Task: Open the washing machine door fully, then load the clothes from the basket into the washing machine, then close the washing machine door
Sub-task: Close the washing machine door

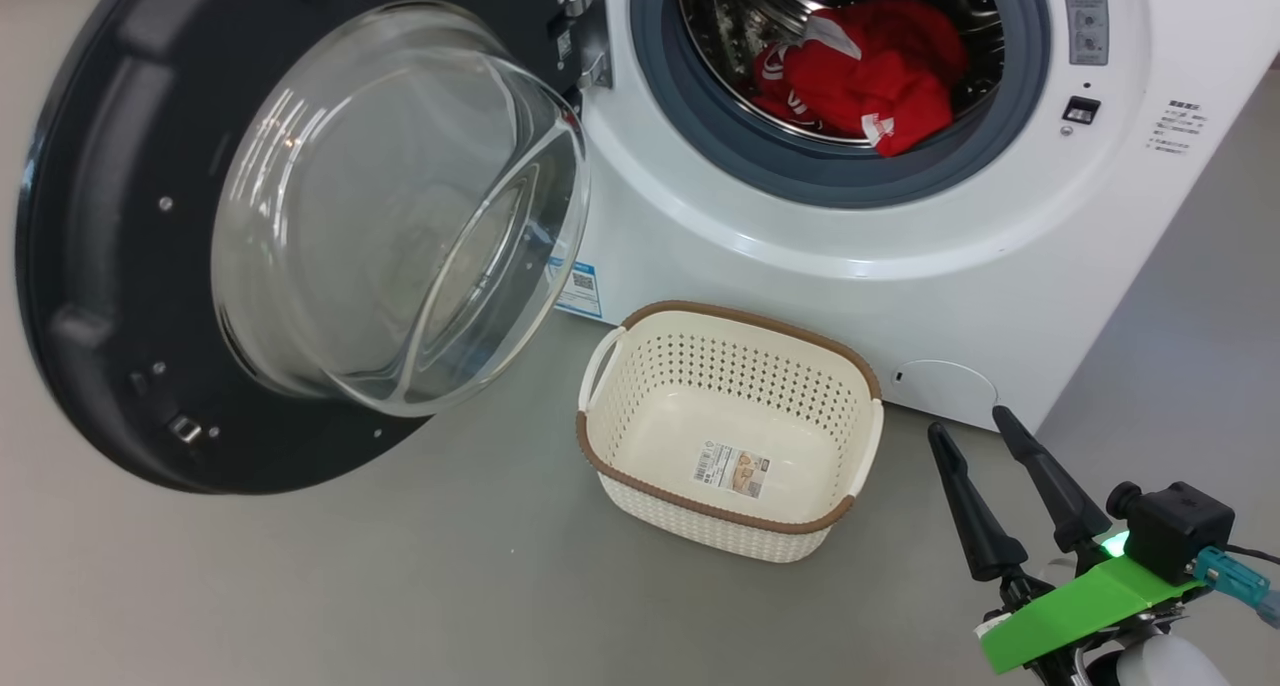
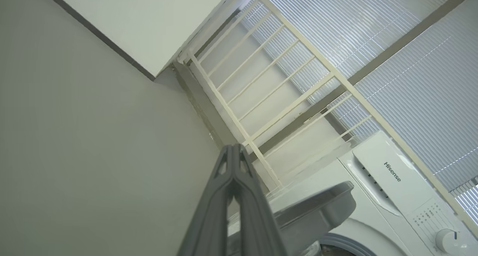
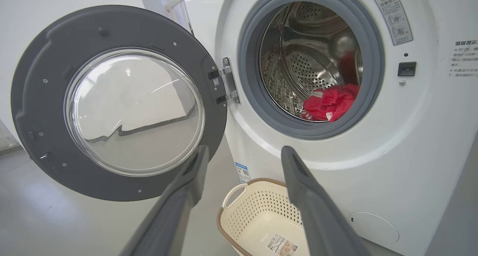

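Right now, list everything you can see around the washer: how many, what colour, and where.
washing machine: one, white, behind the basket
washing machine door: one, black rim, clear glass, swung open left
clothes: one heap, red, inside the drum
basket: one, cream, brown rim, on the floor before the machine
railing: one, white, by the machine
right gripper: one, dark, open, right of the basket
left gripper: one, dark, shut, pointing toward the railing
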